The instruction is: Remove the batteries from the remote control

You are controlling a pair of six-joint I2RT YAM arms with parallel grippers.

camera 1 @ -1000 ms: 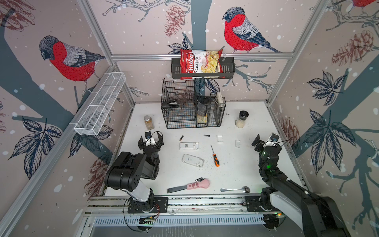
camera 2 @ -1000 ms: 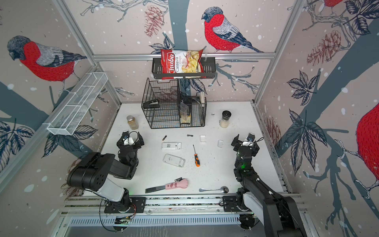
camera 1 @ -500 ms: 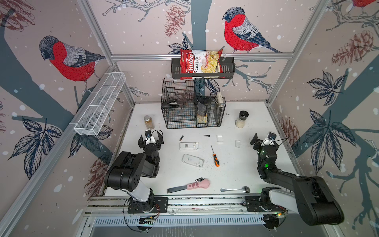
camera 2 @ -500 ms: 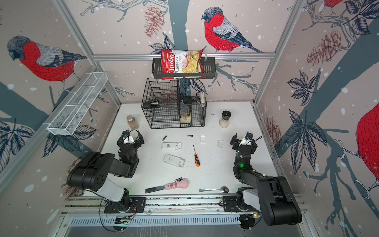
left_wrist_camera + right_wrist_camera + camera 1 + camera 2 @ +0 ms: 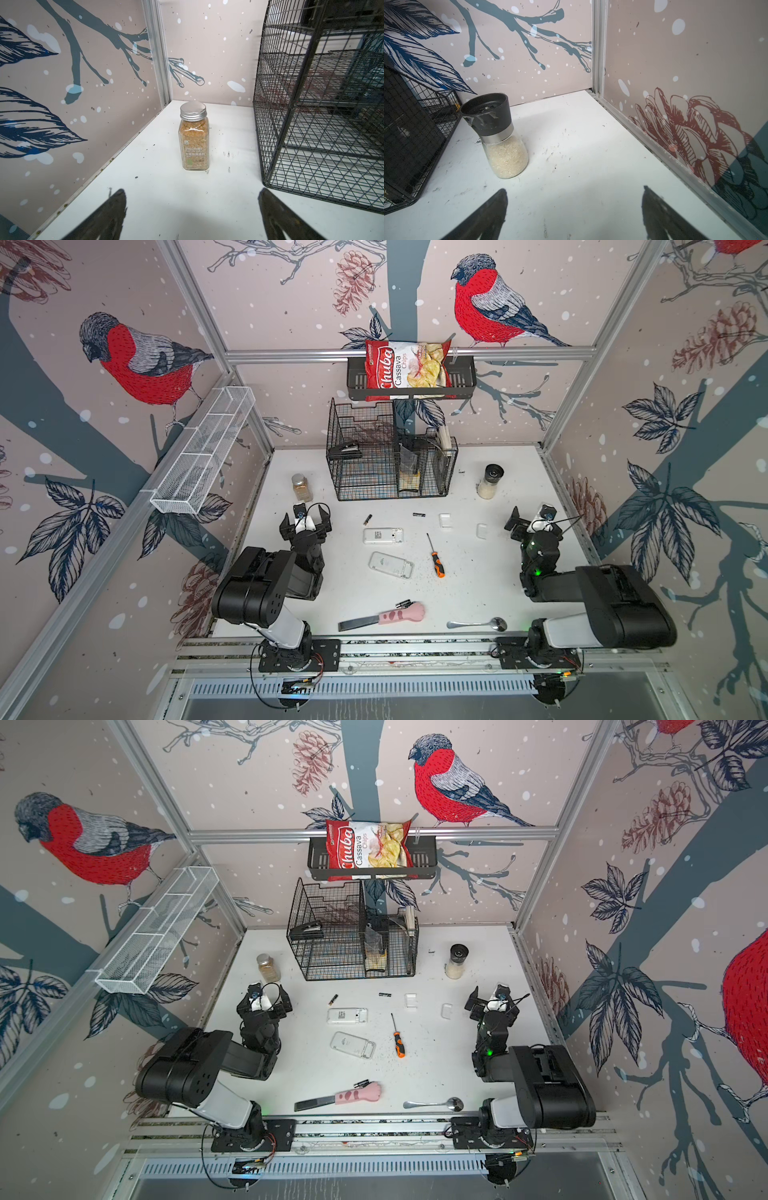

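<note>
In both top views we see the batteries (image 5: pixel 367 519) lying loose on the white table (image 5: pixel 478 572) near the remote control (image 5: pixel 382 536), well apart from both arms. Left wrist view: the left gripper (image 5: pixel 192 190) spread wide, empty, between wall (image 5: pixel 83 104) and wire basket (image 5: pixel 311 124). Right wrist view: the right gripper (image 5: pixel 575 190) spread wide, empty, beside the side wall (image 5: pixel 675 62).

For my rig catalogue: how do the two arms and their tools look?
The left arm and right arm have bulky black links and one white segment near the base. The left tool and right tool each carry two dark tapered fingers, a white camera mount, thin black cables.
</note>
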